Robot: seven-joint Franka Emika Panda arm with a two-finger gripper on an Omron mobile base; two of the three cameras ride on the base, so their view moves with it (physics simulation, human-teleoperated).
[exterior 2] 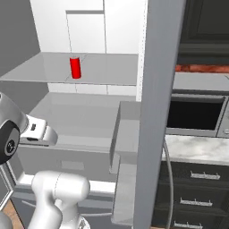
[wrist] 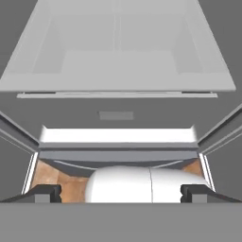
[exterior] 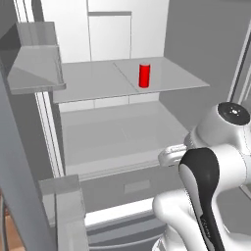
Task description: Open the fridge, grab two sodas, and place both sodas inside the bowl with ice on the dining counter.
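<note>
The fridge (exterior: 112, 132) stands open before me, white inside with grey shelves. One soda, a small red can (exterior: 143, 75) (exterior 2: 75, 67), stands upright on the upper shelf (exterior: 98, 81), towards its right half. My hand (exterior: 171, 156) hangs low in front of the lower shelf, well below the can and apart from it. In the hand view my gripper (wrist: 122, 194) is open with nothing between its fingertips (wrist: 47, 193), and it faces the fridge's bottom drawer (wrist: 118, 116). The bowl and the dining counter are out of view.
The left fridge door with its bins (exterior: 34, 63) swings out at the left, and the right door's edge (exterior 2: 159, 112) with bins (exterior 2: 127, 134) stands at the right. Beyond it are a microwave (exterior 2: 197, 114), a marble worktop (exterior 2: 197, 150) and dark drawers (exterior 2: 197, 188).
</note>
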